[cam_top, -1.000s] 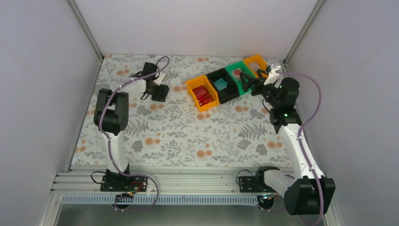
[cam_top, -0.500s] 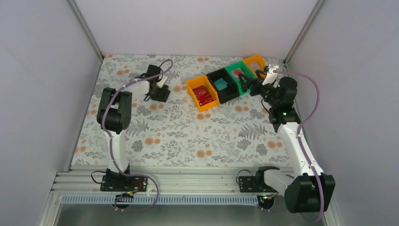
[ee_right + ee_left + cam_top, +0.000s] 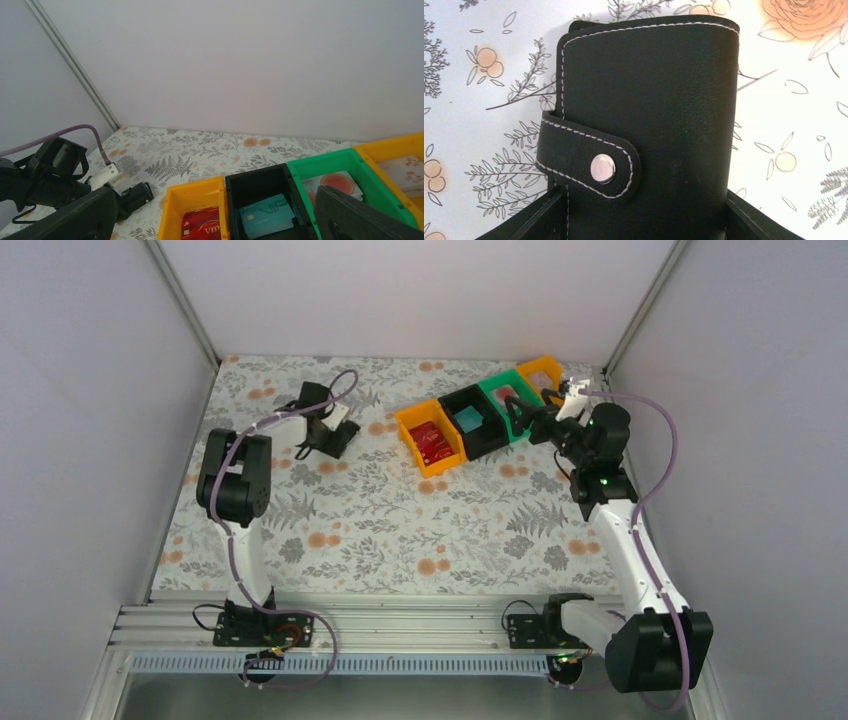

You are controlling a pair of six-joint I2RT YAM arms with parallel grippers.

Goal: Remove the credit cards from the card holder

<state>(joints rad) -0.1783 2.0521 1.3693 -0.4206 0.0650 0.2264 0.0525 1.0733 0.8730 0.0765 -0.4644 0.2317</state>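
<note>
The card holder [image 3: 649, 100] is a black stitched wallet lying on the floral cloth, its strap snapped shut with a silver stud. It shows left of centre toward the back of the table [image 3: 341, 436] and in the right wrist view [image 3: 134, 196]. My left gripper [image 3: 641, 212] straddles its near end, with both fingers [image 3: 536, 220] pressed against its sides. The credit cards are hidden inside the closed holder. My right gripper [image 3: 215, 220] hovers open and holds nothing, over the row of bins [image 3: 520, 418].
A diagonal row of bins stands at the back right: orange [image 3: 408, 426] with red cards [image 3: 205, 225], black [image 3: 462, 393] with teal cards [image 3: 265, 215], green [image 3: 498, 381] and another orange [image 3: 541, 362]. White walls enclose the table on three sides.
My left gripper has narrowed from wide open onto the card holder's sides and shifted slightly left. The right arm has barely moved.
</note>
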